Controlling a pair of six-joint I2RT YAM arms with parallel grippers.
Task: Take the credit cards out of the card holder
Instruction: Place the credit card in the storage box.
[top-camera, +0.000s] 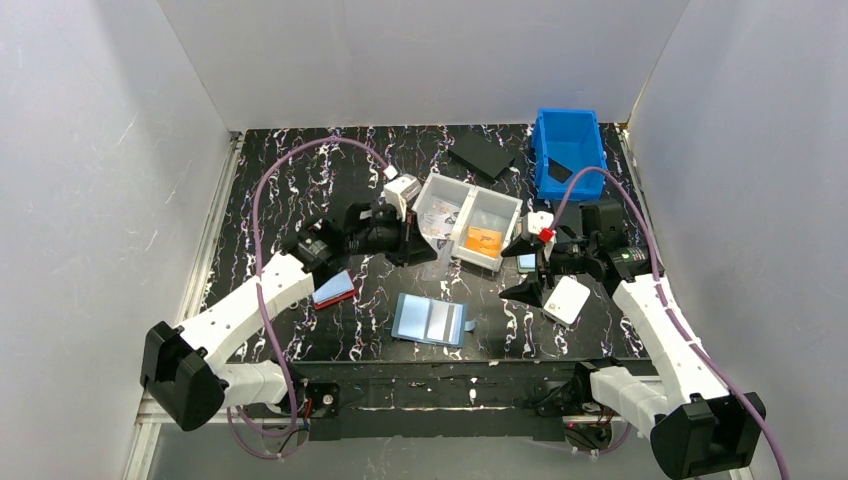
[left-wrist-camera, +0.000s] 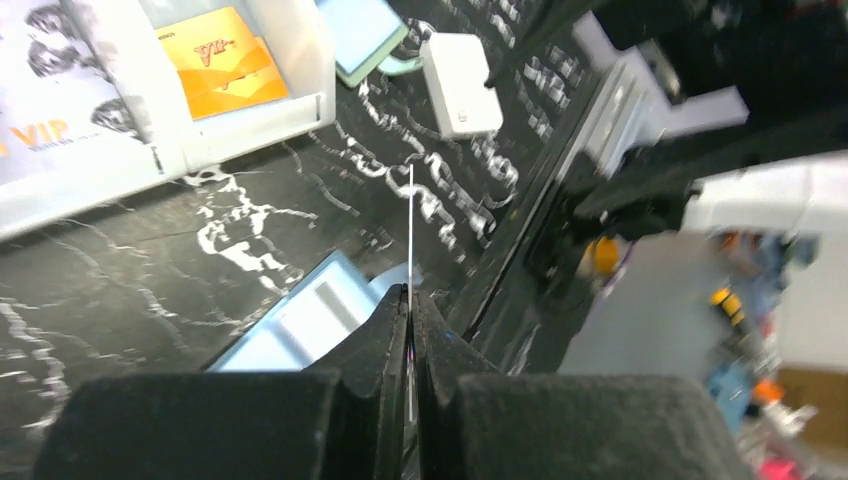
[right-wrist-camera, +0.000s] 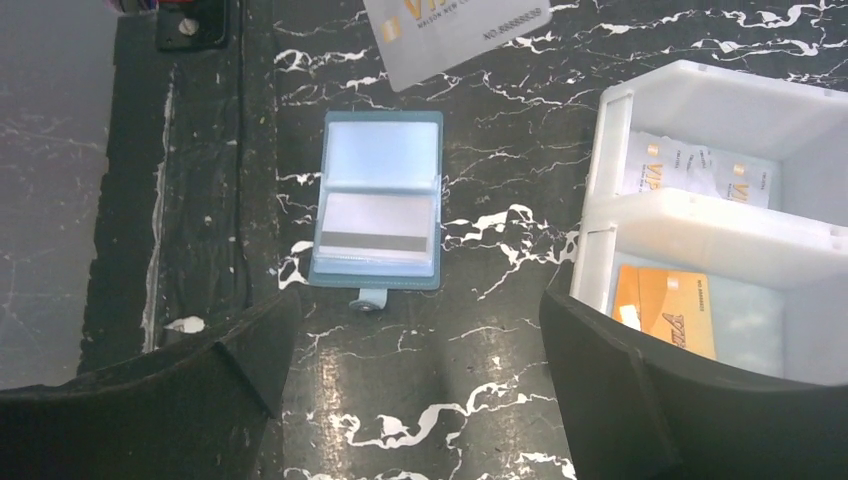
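Left gripper (left-wrist-camera: 410, 300) clamps one credit card (left-wrist-camera: 411, 220) edge-on near white bin (top-camera: 468, 215); step in hand: handover to right gripper (my reading). Next move: right gripper closes on the card, left releases. Right gripper (right-wrist-camera: 415, 320) gapes, empty. Card holder (top-camera: 432, 320) lies open at near counter (top-camera: 300, 190) edge, second card (right-wrist-camera: 375, 237) pocketed. Counter black, white-veined; plain white walls (top-camera: 120, 150) around.

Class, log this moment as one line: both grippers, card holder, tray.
left gripper: shut on held card | right gripper: open, empty | card holder: open flat, striped card inside | tray: orange card inside
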